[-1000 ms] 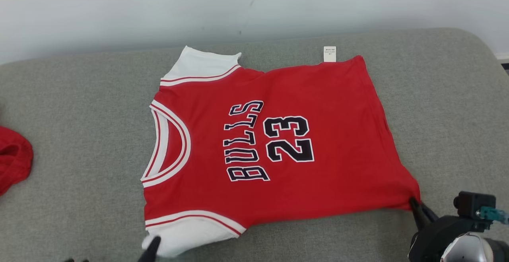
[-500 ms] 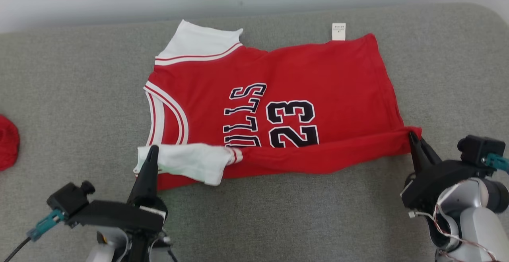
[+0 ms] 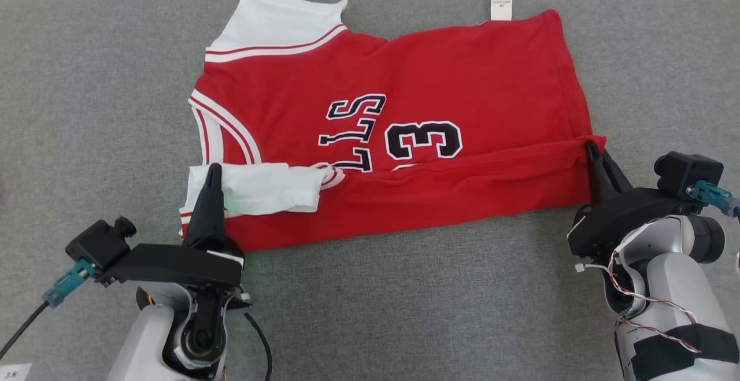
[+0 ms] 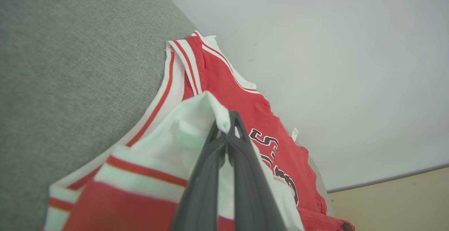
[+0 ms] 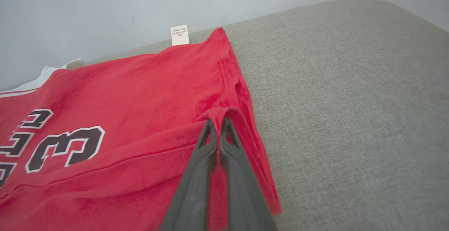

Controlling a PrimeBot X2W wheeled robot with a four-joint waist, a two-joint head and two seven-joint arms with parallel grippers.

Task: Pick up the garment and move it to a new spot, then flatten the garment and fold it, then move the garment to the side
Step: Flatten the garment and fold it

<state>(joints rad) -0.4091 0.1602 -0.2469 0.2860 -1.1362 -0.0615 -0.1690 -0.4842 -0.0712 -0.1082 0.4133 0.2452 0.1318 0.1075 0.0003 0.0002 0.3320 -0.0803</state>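
**Garment on the grey cushion (image 3: pixel 404 311), first lengthwise fold under way.**
Nearest the robot, the left gripper (image 3: pixel 213 168) is pinched tight on the white near sleeve (image 3: pixel 260 187). The right gripper (image 3: pixel 591 147) is likewise clamped on the near hem corner (image 3: pixel 578 145). A second ago the red garment (image 3: pixel 451 69) lay flat with its lettering (image 3: pixel 425 138) whole. Now its near edge is carried over the body and hides part of the print, so the fold appears roughly a third made. Beyond, the far sleeve (image 3: pixel 277 22) and care label (image 3: pixel 502 5) lie undisturbed.
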